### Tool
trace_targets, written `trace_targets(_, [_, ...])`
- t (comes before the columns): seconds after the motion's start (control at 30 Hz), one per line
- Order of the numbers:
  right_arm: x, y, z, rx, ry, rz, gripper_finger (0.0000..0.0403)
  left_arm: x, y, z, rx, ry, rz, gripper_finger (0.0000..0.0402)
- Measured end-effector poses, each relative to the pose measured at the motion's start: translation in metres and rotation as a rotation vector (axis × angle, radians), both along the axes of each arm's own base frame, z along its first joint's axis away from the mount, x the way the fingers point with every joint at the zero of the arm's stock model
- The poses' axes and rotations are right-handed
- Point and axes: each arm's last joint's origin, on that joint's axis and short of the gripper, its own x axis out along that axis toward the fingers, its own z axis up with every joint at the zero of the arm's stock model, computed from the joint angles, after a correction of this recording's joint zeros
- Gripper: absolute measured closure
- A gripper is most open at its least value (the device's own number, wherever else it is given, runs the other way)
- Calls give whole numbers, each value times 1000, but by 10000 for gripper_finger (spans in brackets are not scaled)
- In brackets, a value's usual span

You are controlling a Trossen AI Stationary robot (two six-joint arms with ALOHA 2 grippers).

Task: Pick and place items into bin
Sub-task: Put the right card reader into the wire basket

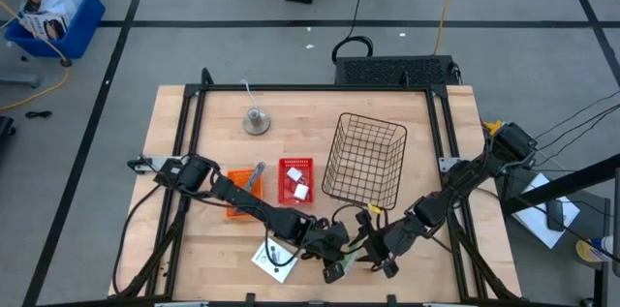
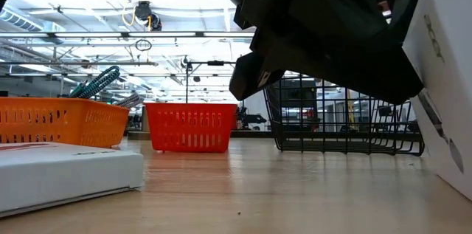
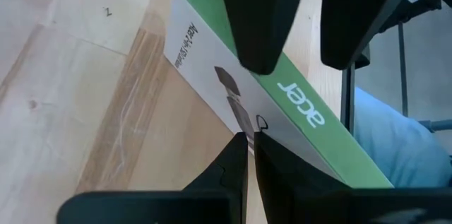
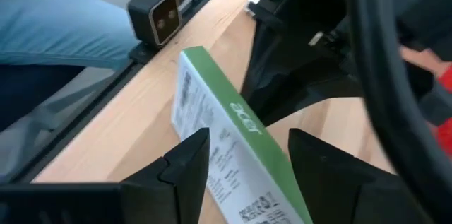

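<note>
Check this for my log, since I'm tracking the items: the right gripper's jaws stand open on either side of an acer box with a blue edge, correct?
Not quite. The acer box has a green edge, not a blue one, as the right wrist view shows. The rest holds: the right gripper has its jaws open on either side of that box.

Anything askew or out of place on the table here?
Yes: the white-and-green box near the table's front edge stands tilted on edge between the two pincers instead of lying flat. The right pincer straddles it with open fingers; the left pincer is shut beside it.
</note>
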Motion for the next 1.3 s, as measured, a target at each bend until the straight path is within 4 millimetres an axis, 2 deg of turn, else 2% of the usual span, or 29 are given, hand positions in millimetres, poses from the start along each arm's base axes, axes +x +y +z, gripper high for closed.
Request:
trace_targets(0.53, [0,-3,-2,-6,31,-22,232,0,0,0,8,-8,2,371])
trace_targets(1.13, [1,-5,-2,3,31,-30,232,2,-1,3,-1,-40,-2,371])
trace_targets(1.3, [-1,-7,-6,15,101,-42,232,2,0,2,1,-37,-2,371])
